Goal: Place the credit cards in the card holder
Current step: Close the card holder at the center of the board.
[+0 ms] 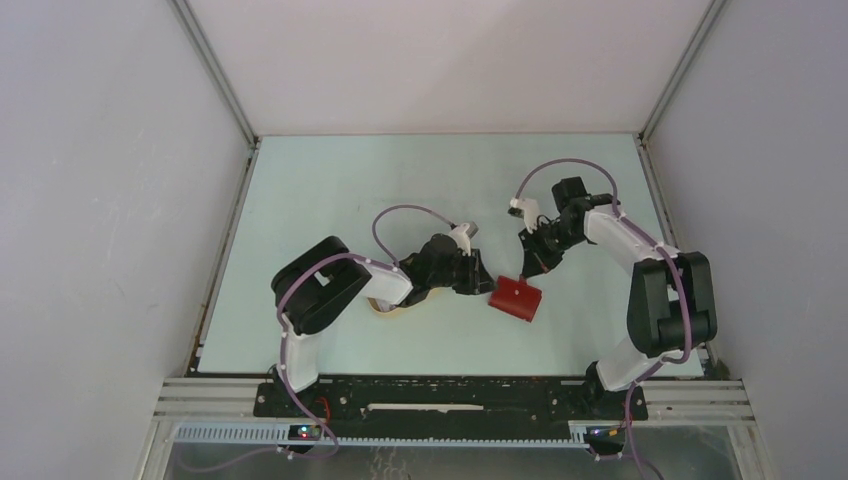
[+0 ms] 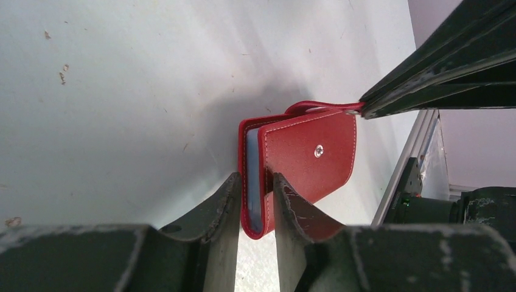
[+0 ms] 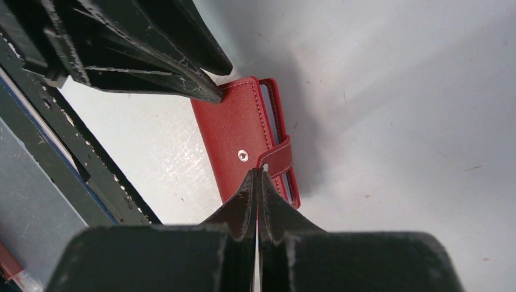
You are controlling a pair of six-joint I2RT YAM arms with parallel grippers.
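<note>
- Pale table (image 1: 330,200) with white walls round it. Both arms reach in and meet near its middle.
- Nearest the arm bases, a beige tray (image 1: 383,309) peeks out from under the left arm. Most of it is hidden, so I cannot tell if any cards lie in it. No card shows anywhere.
- Next comes the left gripper (image 2: 255,182). Its jaws are partly closed and squeeze one end of the red wallet (image 2: 307,155), with the blue-grey pockets showing between them.
- The wallet looks to rest on the table between the two grippers, a little way from the tray. Its front cover stands a bit away from the back, and the snap is not done up.
- Just past it, the right gripper (image 3: 258,177) is pinched tight on the thin tab (image 2: 322,107) at the middle of the wallet's long side.
- If the right gripper pulls hard, the thin tab could slip out of its jaws. Then the cover may flop shut.
- A hard pull could also drag the wallet out of the left jaws, since they hold only a small bit of its end.
- Both grippers are busy and neither has a card. One must let go to fetch a card, and then the wallet might close or slide.
- The two grippers are very near each other, so a careless move could make them bump.
- The pockets look narrow, so a card pushed in crooked could catch on the edge.
</note>
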